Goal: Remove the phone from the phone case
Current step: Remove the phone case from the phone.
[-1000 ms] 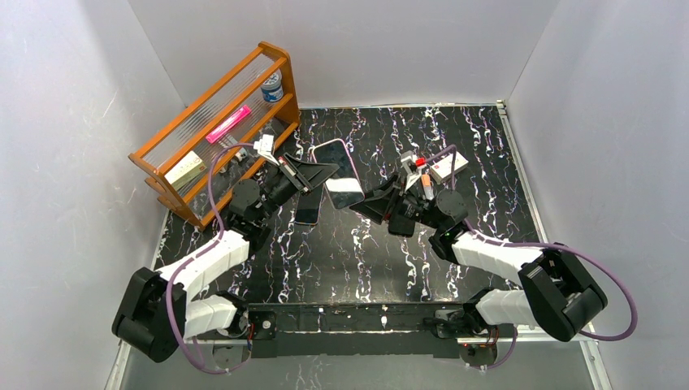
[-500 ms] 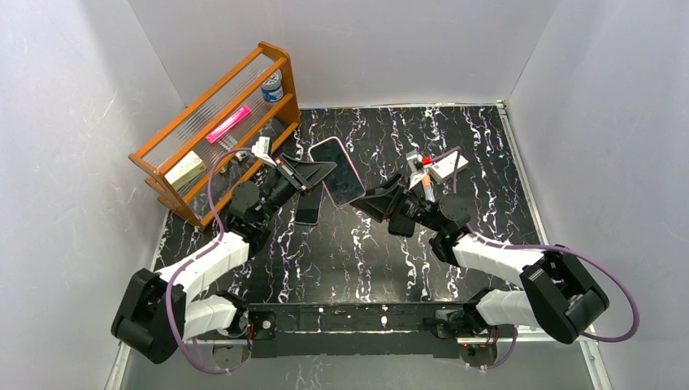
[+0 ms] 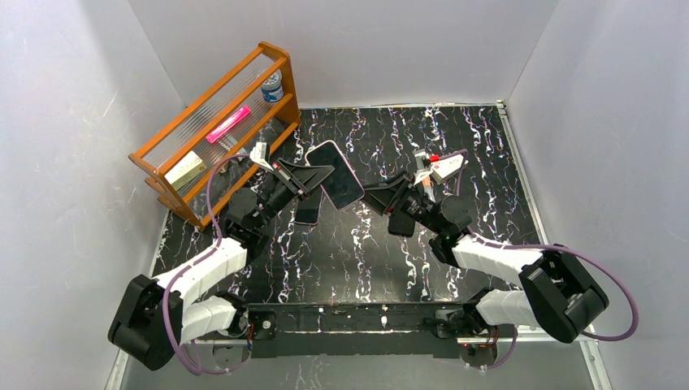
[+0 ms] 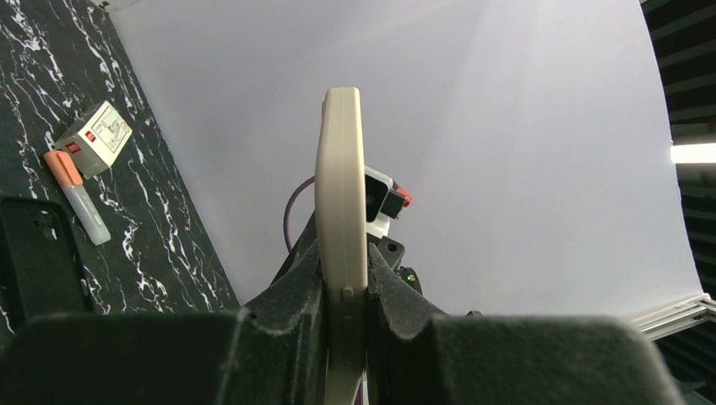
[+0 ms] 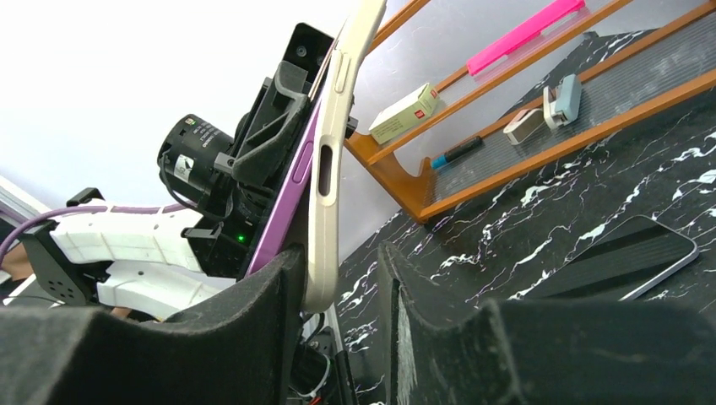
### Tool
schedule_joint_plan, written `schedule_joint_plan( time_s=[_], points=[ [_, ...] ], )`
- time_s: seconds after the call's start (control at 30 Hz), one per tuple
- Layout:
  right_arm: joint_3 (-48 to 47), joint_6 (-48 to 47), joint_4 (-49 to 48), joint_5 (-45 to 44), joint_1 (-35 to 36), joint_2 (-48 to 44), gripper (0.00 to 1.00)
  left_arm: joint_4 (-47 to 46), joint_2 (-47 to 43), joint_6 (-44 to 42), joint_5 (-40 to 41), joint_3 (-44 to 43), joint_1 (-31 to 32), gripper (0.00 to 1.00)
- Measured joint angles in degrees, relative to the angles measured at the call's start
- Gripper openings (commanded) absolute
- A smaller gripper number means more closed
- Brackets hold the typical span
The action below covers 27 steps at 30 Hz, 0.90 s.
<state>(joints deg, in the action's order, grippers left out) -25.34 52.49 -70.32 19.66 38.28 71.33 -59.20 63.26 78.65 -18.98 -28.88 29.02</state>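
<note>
left fingers (image 4: 283, 308) pinching phone case (image 4: 340, 211) tight above counter (image 3: 366, 244), right fingers (image 5: 253, 321) straddling its other edge, partly open, phone (image 5: 283, 215) partly out

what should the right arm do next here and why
Probably close the right gripper on the case rim and peel it sideways. The left gripper clamps the other edge, the purple phone shows beside the beige rim, and one right finger stands clear of it.
</note>
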Motion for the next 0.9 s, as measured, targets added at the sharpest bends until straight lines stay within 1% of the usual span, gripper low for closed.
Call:
schedule_joint_plan(
  time_s=[0.2, 0.33, 0.43, 0.47, 0.5, 0.53, 0.6, 0.73, 0.87, 0.9],
  points=[
    [-2.03, 1.88, -1.84, 1.42, -0.42, 3.43, 0.42, 0.42, 0.07, -0.09, -2.01, 0.37, 0.15, 0.00],
    [-4.66, 3.19, -1.99, 4.81, -1.03, 5.88, 0.38, -0.44, 0.46, -0.20, -2.12, 0.33, 0.13, 0.00],
    [-5.99, 4.72, -3.26, 7.23, -1.57, 7.91, 0.29, -1.01, 1.66, -0.20, -2.58, -0.13, 0.09, 0.00],
    [-6.40, 5.27, -3.56, 7.91, -1.75, 8.63, 0.23, -1.14, 2.21, -0.20, -2.75, -0.28, 0.07, 0.00],
    [-6.73, 5.88, -3.74, 8.48, -1.88, 9.25, 0.19, -1.31, 2.82, -0.22, -2.91, -0.42, 0.02, 0.01],
    [-6.93, 6.23, -3.98, 8.90, -1.97, 9.70, 0.10, -1.38, 3.32, -0.17, -2.95, -0.52, -0.02, 0.03],
    [-6.95, 6.93, -3.93, 9.14, -2.27, 10.12, 0.01, -1.75, 4.48, -0.09, -3.02, -0.55, -0.20, 0.10],
    [-6.93, 7.37, -2.01, 9.05, -2.67, 10.43, 0.01, -0.22, 5.25, -0.90, -2.91, -0.92, -0.48, 0.33],
    [-6.86, 6.32, 0.26, 8.87, -1.90, 10.10, 0.01, 5.95, 5.27, -4.04, -4.09, -1.79, -0.02, 0.63],
    [-6.73, 5.92, 0.96, 8.63, -1.77, 9.77, 0.01, 7.72, 5.27, -4.96, -4.28, -1.97, -0.02, 0.67]
  ],
)
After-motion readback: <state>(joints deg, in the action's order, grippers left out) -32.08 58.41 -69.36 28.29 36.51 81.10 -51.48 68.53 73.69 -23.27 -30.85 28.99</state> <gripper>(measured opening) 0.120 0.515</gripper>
